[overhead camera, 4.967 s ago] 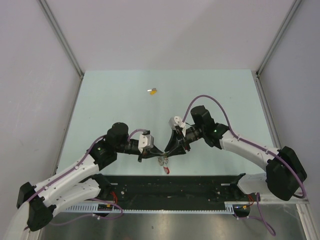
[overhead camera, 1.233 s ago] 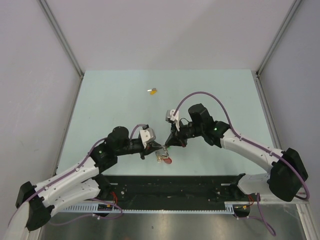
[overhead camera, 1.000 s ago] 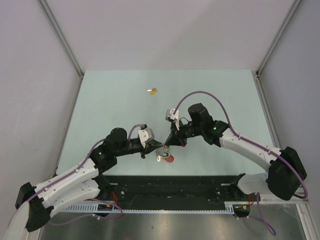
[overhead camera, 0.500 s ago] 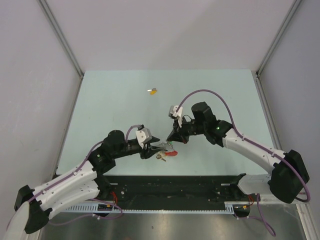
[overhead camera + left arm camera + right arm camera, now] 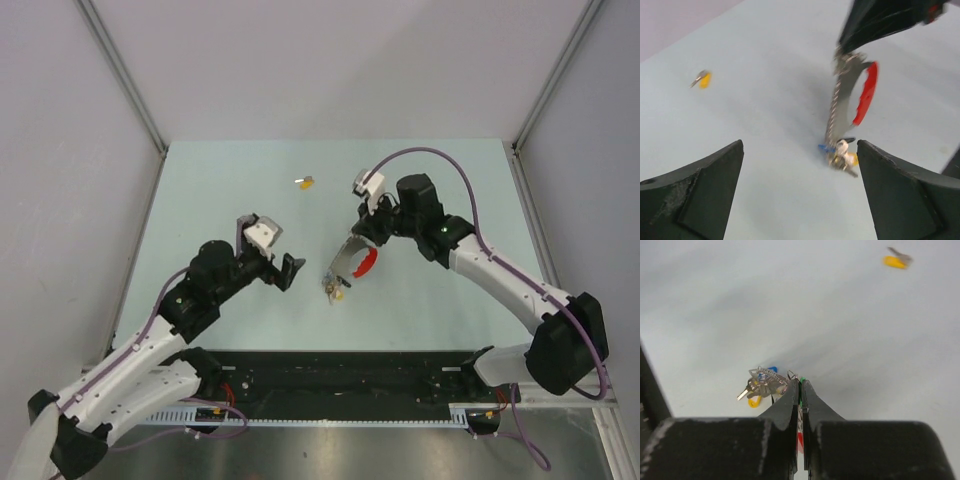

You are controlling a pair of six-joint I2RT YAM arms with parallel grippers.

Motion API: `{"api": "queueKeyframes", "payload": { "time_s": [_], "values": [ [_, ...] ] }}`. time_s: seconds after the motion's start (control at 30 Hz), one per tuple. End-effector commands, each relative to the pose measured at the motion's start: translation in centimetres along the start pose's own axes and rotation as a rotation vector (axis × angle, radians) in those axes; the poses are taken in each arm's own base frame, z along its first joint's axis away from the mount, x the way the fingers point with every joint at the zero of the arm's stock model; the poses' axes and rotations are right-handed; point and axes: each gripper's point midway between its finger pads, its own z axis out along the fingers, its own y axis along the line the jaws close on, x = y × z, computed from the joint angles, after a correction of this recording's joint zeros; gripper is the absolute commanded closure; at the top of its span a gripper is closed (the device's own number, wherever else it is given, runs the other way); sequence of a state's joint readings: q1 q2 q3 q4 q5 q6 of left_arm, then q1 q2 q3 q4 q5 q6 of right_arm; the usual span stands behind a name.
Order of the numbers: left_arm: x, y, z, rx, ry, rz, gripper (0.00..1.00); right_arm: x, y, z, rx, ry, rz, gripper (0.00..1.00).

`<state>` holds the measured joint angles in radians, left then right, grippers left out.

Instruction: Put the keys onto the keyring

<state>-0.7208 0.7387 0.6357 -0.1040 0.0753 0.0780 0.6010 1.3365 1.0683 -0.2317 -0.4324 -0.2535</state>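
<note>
**Desk:** Where do your jaws stand?

**Me:** My right gripper [image 5: 800,386] is clenched on the keyring [image 5: 352,266]. It pinches the top end, so the bunch hangs below the fingers, over the bench [image 5: 220,190] between the two arms. My left gripper [image 5: 800,145] is released, jaws wide apart with nothing in them. It sits just beside the dangling bunch without touching it.

**Desk:** So how far along are we?

**Me:** Not finished, by my reading. The yellow key [image 5: 305,182] lies loose on the bench toward the far side, well apart from both arms, so that one at least has to be fetched and threaded. The green key I can't settle. The right wrist view shows a sliver of green [image 5: 801,382] pinched between the jaws next to the red. That may be its head, but it's too squeezed and blurred for me to say whether it sits on the ring.

**Desk:** And the keyring itself?

**Me:** A grey strap [image 5: 839,102] drops nearly straight down from the jaws, with the red band [image 5: 866,94] bowing out beside it. At the bottom is a small tangle of keys [image 5: 840,152], a blue head and an orange-yellow one showing among silver blades, hanging well clear of the bench. It looks limp and light. I'd expect it to swing and twist if I move quickly, so I'd want it steady before threading anything.
</note>
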Motion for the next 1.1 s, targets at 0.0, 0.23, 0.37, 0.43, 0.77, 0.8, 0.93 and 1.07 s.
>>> {"api": "queueKeyframes", "payload": {
  "time_s": [0.0, 0.23, 0.37, 0.43, 0.77, 0.8, 0.93, 1.07],
  "values": [
    [-0.5, 6.7, -1.7, -0.276, 0.020, -0.106, 0.00, -2.8, -7.4, -1.2, 0.252, -0.038, -0.057, 1.00],
    [2.9, 12.9, -4.9, -0.576, 0.054, -0.357, 0.00, -3.5, -16.0, -2.8, 0.579, -0.030, -0.148, 1.00],
    [3.2, 13.5, -5.7, -0.608, 0.061, -0.374, 0.00, -1.4, -16.7, -1.2, 0.577, 0.027, -0.133, 1.00],
    [2.8, 13.5, -5.9, -0.609, 0.048, -0.369, 0.00, 0.2, -15.6, 0.2, 0.509, 0.061, -0.098, 1.00],
    [2.0, 13.4, -6.8, -0.611, 0.015, -0.344, 0.00, 8.8, -7.6, 7.8, 0.201, 0.226, 0.170, 0.91],
    [1.9, 13.4, -6.8, -0.616, 0.011, -0.345, 0.00, 9.1, -7.3, 8.1, 0.196, 0.227, 0.206, 0.90],
    [1.6, 13.6, -7.5, -0.636, -0.007, -0.335, 0.00, 8.2, -6.8, 8.4, 0.170, 0.182, 0.282, 0.65],
    [1.1, 13.8, -8.2, -0.660, -0.029, -0.321, 0.00, 5.8, -7.5, 7.2, 0.181, 0.103, 0.327, 0.39]
  ]
}}
